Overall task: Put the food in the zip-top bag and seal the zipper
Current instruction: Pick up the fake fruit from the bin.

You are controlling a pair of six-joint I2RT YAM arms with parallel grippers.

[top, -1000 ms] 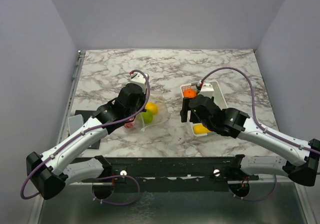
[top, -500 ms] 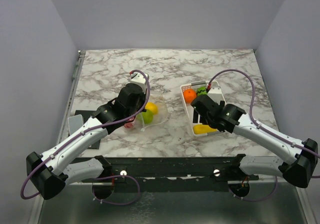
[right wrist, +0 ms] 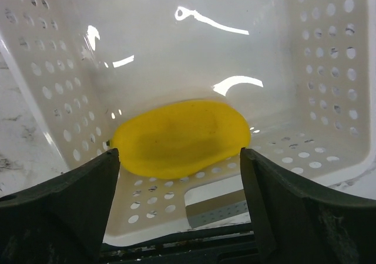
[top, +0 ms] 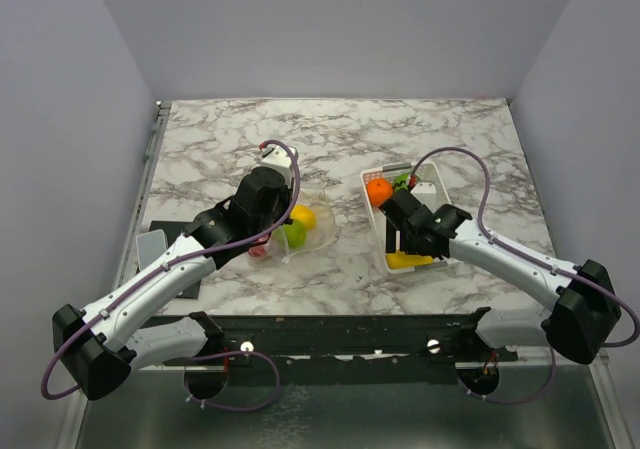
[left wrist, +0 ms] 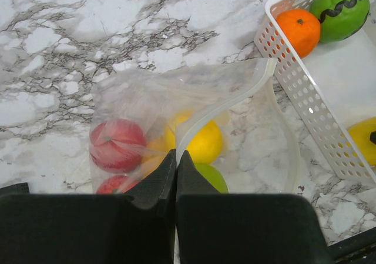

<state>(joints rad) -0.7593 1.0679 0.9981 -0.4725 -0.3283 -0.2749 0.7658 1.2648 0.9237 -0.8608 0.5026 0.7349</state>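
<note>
The left gripper was pressed together, and a fold of the zip-top bag was pinched between its fingers at the upper edge of the bag's mouth. The bag was laid on the marble tabletop, on the left side of the white tray and near to it. Its mouth was turned toward the tray and was held partly open. The zipper was seen as a pale curved strip that ran from the gripper up to the far corner of the mouth, and it was not pressed shut.

Some food was already seen inside the bag: a red piece at the left, a second red piece half hidden just below it, a yellow round piece in the middle, and a light green piece close to the fingers.

The right gripper was lowered into the near end of the tray and was spread wide. A long yellow piece was lying on the tray floor between its two fingers. Whether the fingers touched it could not be told. At the far end of the tray an orange and a green ball with a dark wavy stripe were placed just beside each other.
</note>
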